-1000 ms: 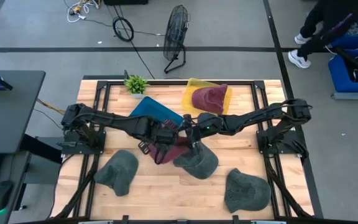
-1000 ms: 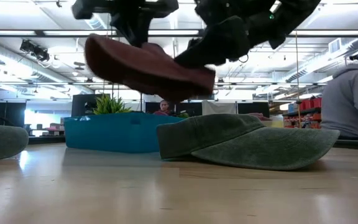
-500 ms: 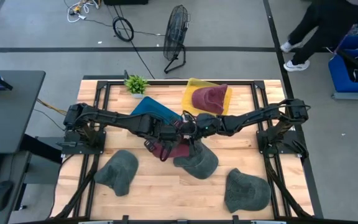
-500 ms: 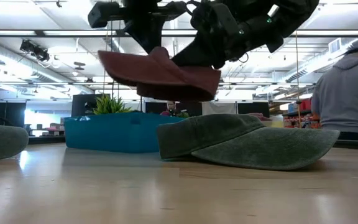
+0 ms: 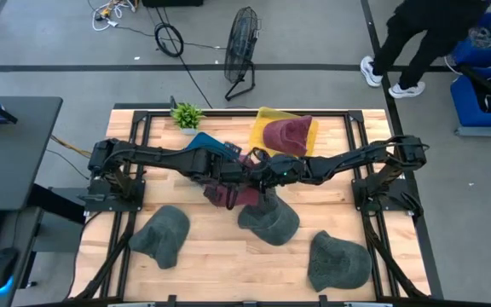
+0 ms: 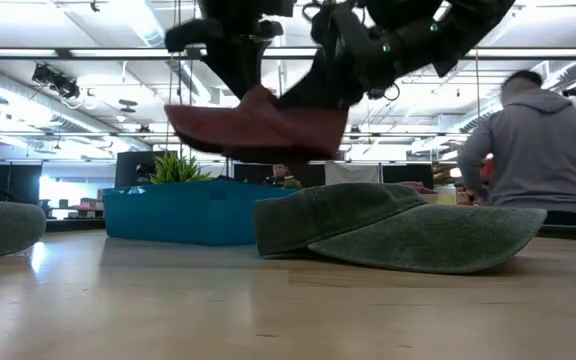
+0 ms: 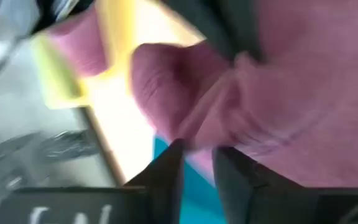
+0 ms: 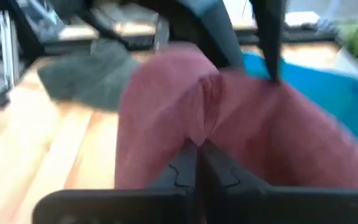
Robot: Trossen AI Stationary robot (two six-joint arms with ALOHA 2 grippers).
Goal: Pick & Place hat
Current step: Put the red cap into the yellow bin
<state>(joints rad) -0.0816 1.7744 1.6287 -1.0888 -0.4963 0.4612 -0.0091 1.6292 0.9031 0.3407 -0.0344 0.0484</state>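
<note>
you've got the maroon hat in the air over the counter, above the green hat. right gripper fingers are pinched onto its fabric; left gripper fingers stand narrowly apart at its edge. one maroon hat already lies in the yellow bin; placing this one remains.

Green hats: three. Maroon hats: two. Bins: two, yellow and blue.
</note>
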